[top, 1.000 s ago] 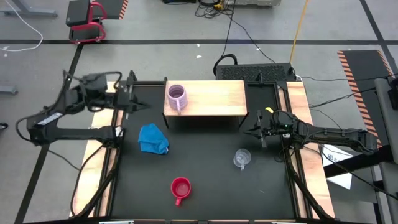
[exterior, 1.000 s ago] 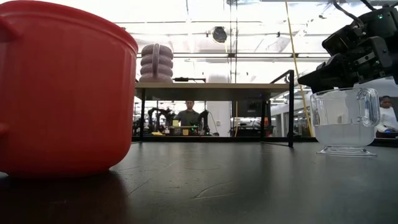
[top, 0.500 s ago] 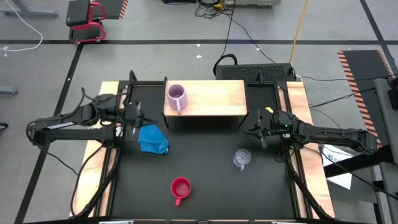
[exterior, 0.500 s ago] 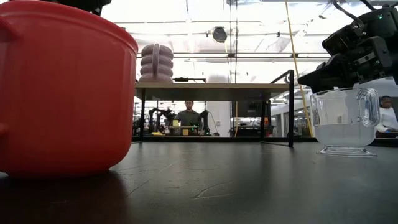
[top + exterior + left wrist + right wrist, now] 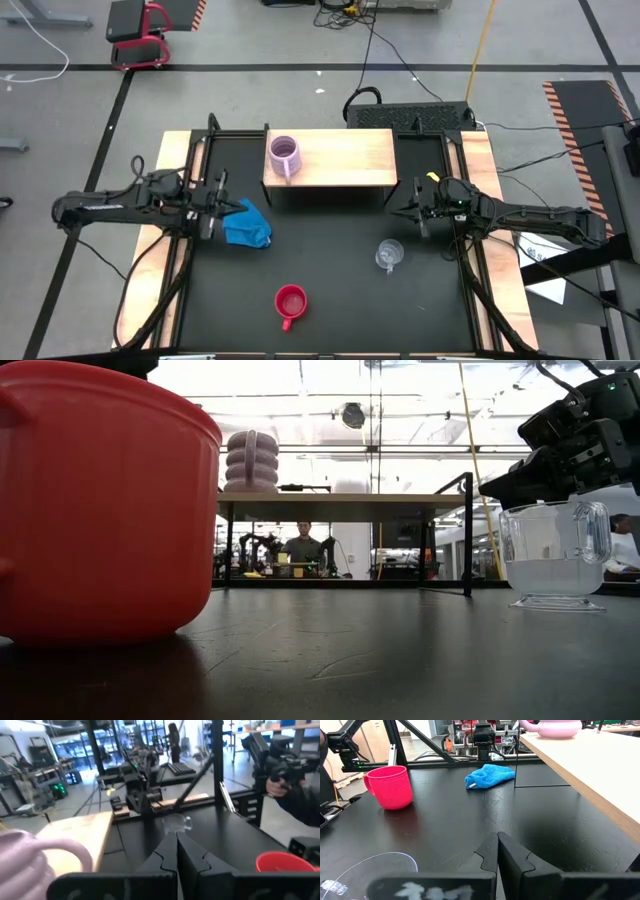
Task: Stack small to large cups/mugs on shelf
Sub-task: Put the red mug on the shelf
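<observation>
The pale lilac mug [image 5: 284, 155] stands on its base near the left end of the wooden shelf [image 5: 345, 158]; it also shows in the low view [image 5: 251, 460]. The red mug [image 5: 290, 302] and the clear glass cup [image 5: 389, 254] stand upright on the black tabletop. My left gripper [image 5: 221, 197], shut [image 5: 176, 851], hangs just left of the blue cloth [image 5: 246, 223], touching nothing that I can see. My right gripper [image 5: 400, 211], shut [image 5: 497, 851], hovers off the shelf's right end, beyond the glass cup [image 5: 555, 555], with the red mug [image 5: 390, 785] farther off.
The blue cloth [image 5: 490, 775] lies crumpled on the tabletop in front of the shelf's left end. The shelf stands on thin black legs [image 5: 467, 535] with open space beneath. Black rails [image 5: 190, 250] line the table's left and right sides. A person [image 5: 303, 545] stands in the room behind.
My left arm has swung from beside the shelf's left end toward the table's near edge and lowered, ending next to the blue cloth. The right arm, the three cups and the cloth have stayed where they were.
</observation>
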Controlling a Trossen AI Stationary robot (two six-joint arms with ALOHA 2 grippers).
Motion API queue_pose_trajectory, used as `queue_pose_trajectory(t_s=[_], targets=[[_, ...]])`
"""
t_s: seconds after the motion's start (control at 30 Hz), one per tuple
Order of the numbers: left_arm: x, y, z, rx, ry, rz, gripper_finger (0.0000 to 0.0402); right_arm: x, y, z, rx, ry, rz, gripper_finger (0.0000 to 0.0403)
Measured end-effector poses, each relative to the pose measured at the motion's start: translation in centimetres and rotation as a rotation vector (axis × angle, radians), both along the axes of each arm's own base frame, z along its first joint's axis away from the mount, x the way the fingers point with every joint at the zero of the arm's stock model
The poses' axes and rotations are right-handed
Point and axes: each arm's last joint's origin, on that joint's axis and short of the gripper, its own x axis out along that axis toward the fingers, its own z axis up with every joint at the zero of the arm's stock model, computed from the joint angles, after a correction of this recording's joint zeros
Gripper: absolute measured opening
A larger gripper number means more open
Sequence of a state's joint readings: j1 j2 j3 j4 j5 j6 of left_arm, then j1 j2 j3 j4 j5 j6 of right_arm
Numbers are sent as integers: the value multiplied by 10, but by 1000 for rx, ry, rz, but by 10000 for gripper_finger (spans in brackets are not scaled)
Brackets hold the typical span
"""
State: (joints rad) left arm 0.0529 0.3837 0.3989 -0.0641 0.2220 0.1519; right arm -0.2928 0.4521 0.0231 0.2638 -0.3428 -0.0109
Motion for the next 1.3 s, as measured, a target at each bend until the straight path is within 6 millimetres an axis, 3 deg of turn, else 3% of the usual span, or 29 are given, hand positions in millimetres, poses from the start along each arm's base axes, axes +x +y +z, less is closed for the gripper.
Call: queue_pose_trajectory(t_s=[0.33, 0.7, 1.0, 1.3], targets=[[14, -17, -34, -22, 30, -100, 0, 0, 0, 0, 0, -1, 0, 0], [31, -36, -40, -31, 48, -176, 0, 0, 0, 0, 6, 0, -1, 0], [48, -56, -27, -30, 18, -236, 0, 0, 0, 0, 6, -1, -1, 0], [78, -84, 6, 82, 227, -280, 0, 0, 0, 0, 6, 0, -1, 0]])
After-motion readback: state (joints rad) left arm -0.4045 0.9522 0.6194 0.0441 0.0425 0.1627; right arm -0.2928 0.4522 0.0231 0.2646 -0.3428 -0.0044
